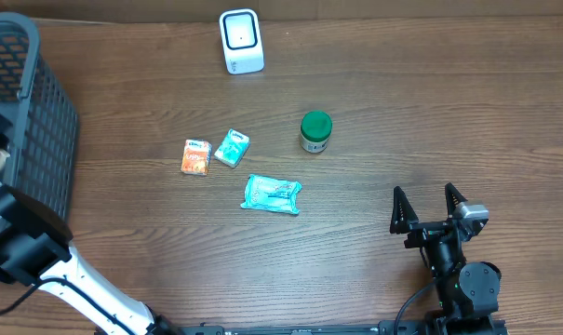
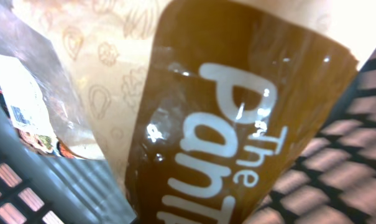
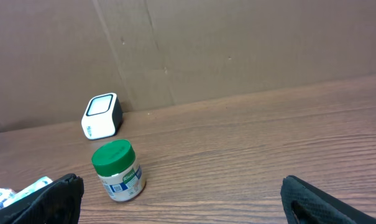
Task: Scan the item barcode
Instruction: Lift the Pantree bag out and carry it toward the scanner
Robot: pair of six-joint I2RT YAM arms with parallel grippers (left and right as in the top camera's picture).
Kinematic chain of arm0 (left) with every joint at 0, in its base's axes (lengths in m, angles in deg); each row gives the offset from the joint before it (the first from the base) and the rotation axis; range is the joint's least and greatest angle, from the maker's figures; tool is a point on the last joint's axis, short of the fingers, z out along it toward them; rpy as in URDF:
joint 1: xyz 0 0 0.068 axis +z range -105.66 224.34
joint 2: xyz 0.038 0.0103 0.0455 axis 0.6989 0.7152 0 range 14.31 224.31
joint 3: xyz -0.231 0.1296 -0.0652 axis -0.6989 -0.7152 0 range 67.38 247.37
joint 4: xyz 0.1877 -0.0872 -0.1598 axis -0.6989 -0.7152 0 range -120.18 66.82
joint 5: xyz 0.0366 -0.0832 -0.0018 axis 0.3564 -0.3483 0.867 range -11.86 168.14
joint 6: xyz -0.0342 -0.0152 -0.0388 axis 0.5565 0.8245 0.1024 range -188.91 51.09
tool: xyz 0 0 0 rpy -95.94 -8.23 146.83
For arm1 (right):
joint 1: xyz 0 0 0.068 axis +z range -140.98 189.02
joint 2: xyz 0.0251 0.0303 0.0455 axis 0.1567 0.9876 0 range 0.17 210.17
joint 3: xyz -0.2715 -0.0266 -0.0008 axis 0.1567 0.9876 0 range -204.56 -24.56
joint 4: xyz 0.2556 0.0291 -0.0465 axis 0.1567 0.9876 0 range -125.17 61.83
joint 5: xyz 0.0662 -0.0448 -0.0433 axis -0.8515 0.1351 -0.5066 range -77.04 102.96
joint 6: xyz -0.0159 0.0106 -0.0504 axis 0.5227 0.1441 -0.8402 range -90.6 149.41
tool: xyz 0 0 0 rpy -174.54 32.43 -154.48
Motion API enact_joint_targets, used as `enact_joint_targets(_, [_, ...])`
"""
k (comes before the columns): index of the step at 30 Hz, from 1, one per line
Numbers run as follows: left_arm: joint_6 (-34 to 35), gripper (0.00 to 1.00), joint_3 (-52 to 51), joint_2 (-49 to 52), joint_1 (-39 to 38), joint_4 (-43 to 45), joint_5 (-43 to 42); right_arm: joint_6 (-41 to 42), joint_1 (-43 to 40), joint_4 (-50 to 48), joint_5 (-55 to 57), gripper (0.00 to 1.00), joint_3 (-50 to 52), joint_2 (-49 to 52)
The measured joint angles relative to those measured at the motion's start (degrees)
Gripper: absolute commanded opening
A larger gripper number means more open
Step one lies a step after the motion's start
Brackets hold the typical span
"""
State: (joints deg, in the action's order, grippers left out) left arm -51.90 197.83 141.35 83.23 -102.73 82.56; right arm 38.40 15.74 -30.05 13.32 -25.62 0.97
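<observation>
By left table (image 1: 402,93) edge, mesh basket (image 1: 39,121); right gripper (image 1: 423,189) spread wide.

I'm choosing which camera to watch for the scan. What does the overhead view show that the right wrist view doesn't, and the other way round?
Only overhead: the black basket at the table's left edge, the large teal packet, and the left arm by the basket. Only right wrist: the face of the cardboard wall and the side label of the green-lidded jar. Both: the white scanner, that jar, the wooden table, and the open right gripper.
</observation>
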Motion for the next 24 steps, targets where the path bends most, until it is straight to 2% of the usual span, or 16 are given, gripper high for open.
enact_joint_targets(5, [0.0,0.04,9.4,-4.2,-2.97,-3.5,-1.53,-0.04,0.0,-0.02,0.0,1.0,0.0,0.0])
enact_joint_targets(10, [0.0,0.04,13.53,-12.26,-9.94,-4.55,-2.12,-0.02,0.0,0.02,0.0,1.0,0.0,0.0])
enact_joint_targets(16, [-0.52,0.04,14.8,-22.03,-24.74,-7.82,-1.92,-0.02,0.0,0.0,0.0,1.0,0.0,0.0])
enact_joint_targets(21, [-1.92,0.04,14.32,-23.56,-39.6,-15.61,1.07,-0.04,0.0,0.0,0.0,1.0,0.0,0.0])
enact_joint_targets(24, [-2.91,0.04,9.55,-23.54,-47.95,-16.81,2.86,-0.04,0.0,0.02,0.0,1.0,0.0,0.0])
